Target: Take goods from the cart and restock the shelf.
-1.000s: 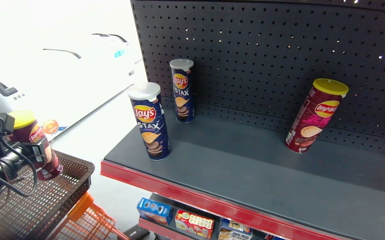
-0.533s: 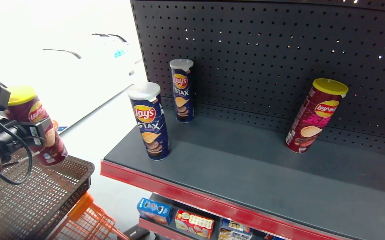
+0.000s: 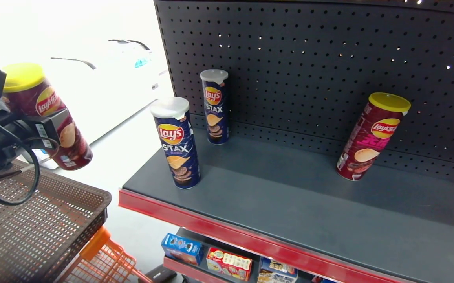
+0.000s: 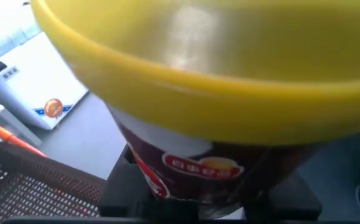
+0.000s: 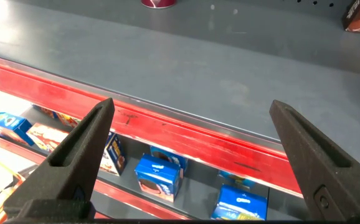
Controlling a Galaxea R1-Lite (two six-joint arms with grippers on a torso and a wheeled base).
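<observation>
Shelf: grey deck, red front lip, black pegboard back.

Cart basket: brown mesh, sitting low and to the left of the shelf end.

On the deck there are two blue cans. The front blue can is near the left front corner. The rear blue can is behind it by the pegboard.

The shelf can is maroon with a yellow lid. It is well apart to the right, close to the pegboard.

The held can is maroon with a yellow lid. It is tilted in the air above the basket, left of the shelf.

The left gripper pinches the held can around its body.

The right gripper has its fingers spread wide with nothing between them, above the red lip.

Small boxes sit on the lower tier.
</observation>
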